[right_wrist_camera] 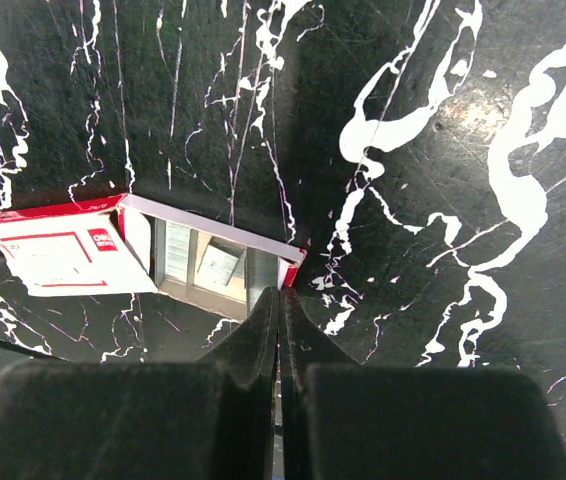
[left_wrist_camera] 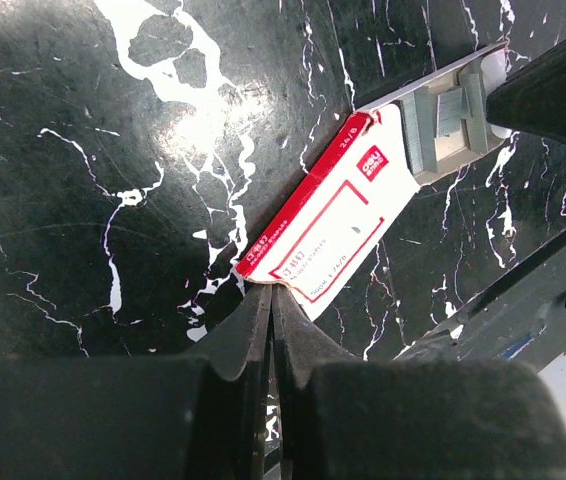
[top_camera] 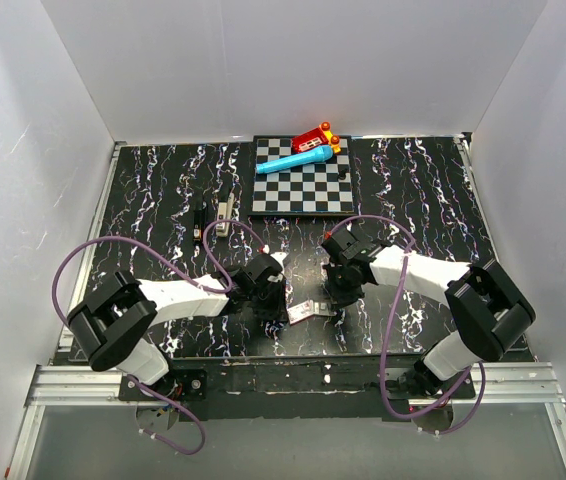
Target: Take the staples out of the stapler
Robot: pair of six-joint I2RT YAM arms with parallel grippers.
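The stapler (top_camera: 225,213), dark with a silvery top strip, lies at the table's back left, away from both grippers. A small red-and-white staple box (top_camera: 304,311) lies between the grippers near the front. My left gripper (top_camera: 274,303) is shut on the edge of the box's sleeve (left_wrist_camera: 328,225), fingertips pinched at its corner (left_wrist_camera: 271,290). My right gripper (top_camera: 336,294) is shut on the end wall of the box's slid-out inner tray (right_wrist_camera: 198,262), at its corner (right_wrist_camera: 281,292). Grey staple strips (left_wrist_camera: 450,112) lie in the open tray.
A thin black stick (top_camera: 200,221) lies left of the stapler. A chessboard (top_camera: 301,190) at the back centre carries a blue tube (top_camera: 293,158), a red toy (top_camera: 315,138) and a small black piece (top_camera: 343,177). White walls close in the table on three sides.
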